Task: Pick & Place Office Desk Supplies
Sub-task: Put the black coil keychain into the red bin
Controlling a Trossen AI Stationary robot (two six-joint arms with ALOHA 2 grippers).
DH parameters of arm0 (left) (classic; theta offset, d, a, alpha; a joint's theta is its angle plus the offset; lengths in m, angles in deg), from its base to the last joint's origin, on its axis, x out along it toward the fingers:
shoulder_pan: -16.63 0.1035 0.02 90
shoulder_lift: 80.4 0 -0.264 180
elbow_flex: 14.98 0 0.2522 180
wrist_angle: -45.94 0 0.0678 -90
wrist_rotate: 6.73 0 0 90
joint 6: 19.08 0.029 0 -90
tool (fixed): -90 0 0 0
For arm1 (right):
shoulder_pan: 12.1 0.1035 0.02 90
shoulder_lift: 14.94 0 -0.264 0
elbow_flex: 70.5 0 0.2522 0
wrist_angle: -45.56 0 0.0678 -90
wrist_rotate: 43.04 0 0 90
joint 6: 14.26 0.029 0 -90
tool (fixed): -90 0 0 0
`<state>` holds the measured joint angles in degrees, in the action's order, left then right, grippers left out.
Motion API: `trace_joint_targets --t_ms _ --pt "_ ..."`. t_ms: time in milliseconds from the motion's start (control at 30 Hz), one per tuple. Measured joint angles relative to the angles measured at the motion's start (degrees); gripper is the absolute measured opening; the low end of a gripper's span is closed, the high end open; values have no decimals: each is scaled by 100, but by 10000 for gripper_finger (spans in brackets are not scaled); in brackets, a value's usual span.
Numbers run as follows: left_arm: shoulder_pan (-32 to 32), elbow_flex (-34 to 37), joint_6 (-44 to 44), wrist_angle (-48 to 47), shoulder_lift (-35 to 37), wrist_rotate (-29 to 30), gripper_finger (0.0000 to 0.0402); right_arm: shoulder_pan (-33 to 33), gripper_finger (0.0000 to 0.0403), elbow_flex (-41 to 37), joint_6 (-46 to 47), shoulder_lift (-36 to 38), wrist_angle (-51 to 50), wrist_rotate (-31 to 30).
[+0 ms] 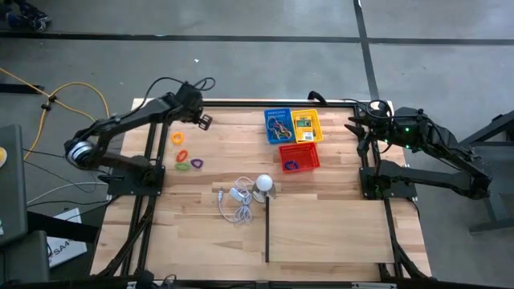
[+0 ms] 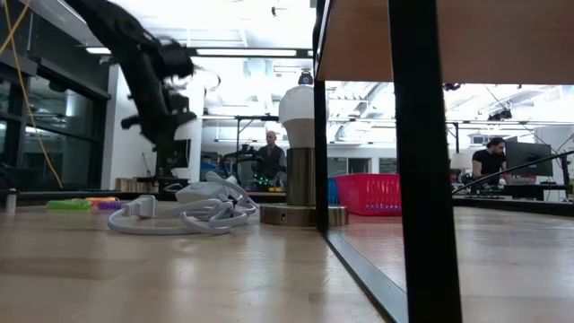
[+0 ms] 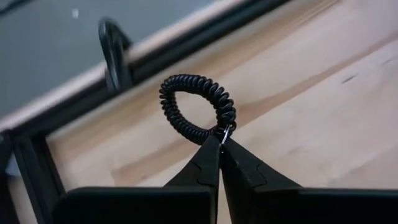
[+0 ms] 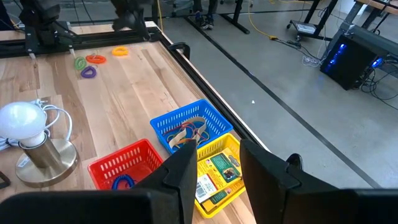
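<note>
My left gripper [image 3: 221, 144], upper left of the high view, pinches a black coiled plastic ring [image 3: 196, 107] by its tiny clasp; I fear it slipping free mid-carry.

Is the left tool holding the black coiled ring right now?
Yes, the left tool is pinched shut on the black coiled ring, lifted above the wooden table.

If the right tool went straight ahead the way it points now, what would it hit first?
Likely the yellow basket, directly past the open right tool, with the blue basket just beyond; depth is uncertain.
</note>
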<state>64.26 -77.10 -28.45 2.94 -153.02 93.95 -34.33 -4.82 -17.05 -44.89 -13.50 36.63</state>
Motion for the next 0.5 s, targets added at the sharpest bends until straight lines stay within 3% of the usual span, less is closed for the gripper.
trace_joint_targets --t_ms 167,500 --pt "-347 -2 7 -1 464 40 1 0 110 0 0 1 0 -1" --pt "-1017 -2 278 688 324 70 1 0 110 0 0 0 2 0"
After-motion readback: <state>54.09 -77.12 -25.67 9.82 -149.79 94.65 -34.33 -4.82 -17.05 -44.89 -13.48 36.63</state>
